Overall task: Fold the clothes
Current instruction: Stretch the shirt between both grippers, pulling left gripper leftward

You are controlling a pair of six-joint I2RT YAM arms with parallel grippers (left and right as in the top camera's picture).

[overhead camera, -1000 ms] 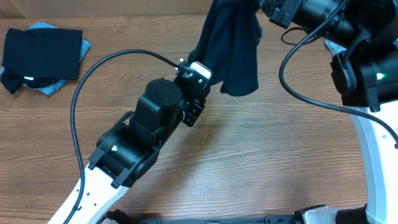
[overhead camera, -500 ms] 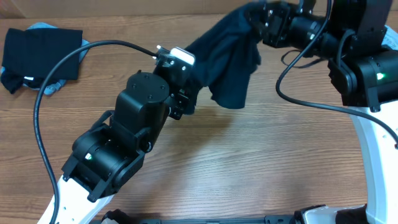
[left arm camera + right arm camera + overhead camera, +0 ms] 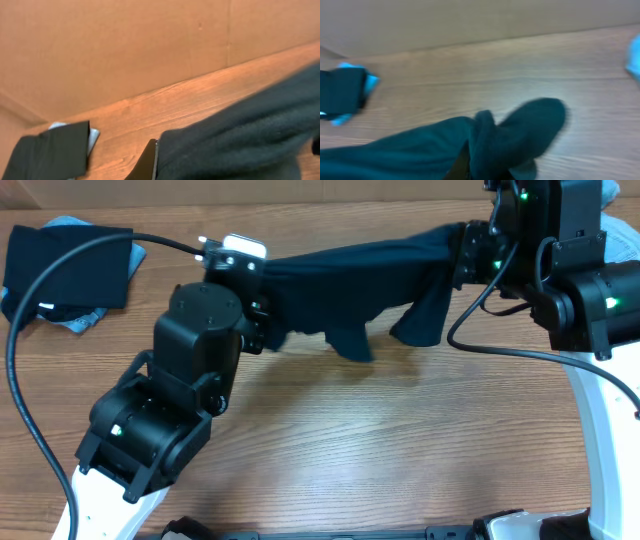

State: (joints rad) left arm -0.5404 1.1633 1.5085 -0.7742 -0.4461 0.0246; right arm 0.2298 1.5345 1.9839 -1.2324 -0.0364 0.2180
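- Grippers are clamping shut: left gripper [image 3: 266, 302] and right gripper [image 3: 463, 258] are each pinching an end of a large dark navy fabric shirt [image 3: 350, 285].
- Shirt is hanging stretched above the brown wooden table [image 3: 400, 450], unfolded; laying down and folding are apparently remaining.
- Beyond, a folded black garment [image 3: 70, 260] is resting on pale blue pieces [image 3: 80, 323], seemingly finished.

I am viewing the left arm [image 3: 195, 365] and right arm [image 3: 580, 255], both wearing bulky matte-black joint housings [image 3: 205, 315] above glossy white lower links [image 3: 612, 450]; a small green light [image 3: 611, 302] is glowing on each, and thick black cables [image 3: 160, 242] are looping beside them.
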